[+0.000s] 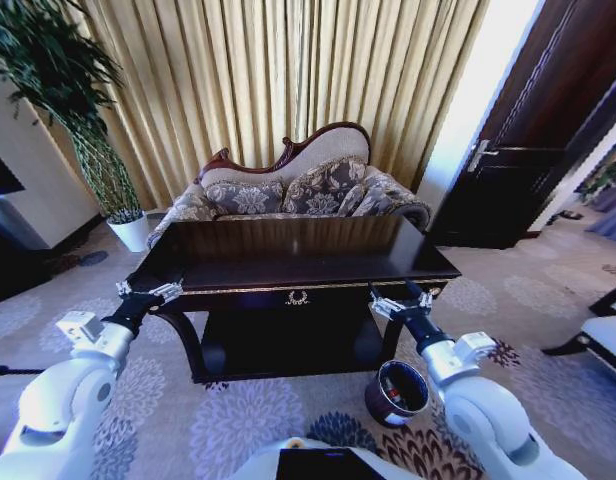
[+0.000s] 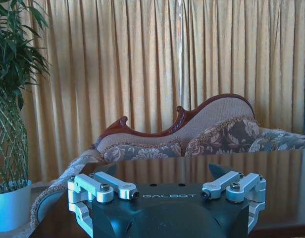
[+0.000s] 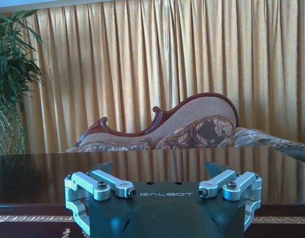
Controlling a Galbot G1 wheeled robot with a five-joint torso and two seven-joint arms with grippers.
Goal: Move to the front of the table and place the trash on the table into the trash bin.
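trash bin (image 1: 396, 392) lower centre-right of head view: right arm's wrist is just beside its right rim, contents too dark to tell | table (image 1: 288, 255): back edge merges with the sofa (image 1: 288, 190), gloss possibly masking small items | plant (image 1: 58, 90) upper left: cropped by frame edge

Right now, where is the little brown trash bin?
In the head view, the trash bin sits on the carpet at the robot's right, just below the table's front right corner and beside the right gripper's arm.
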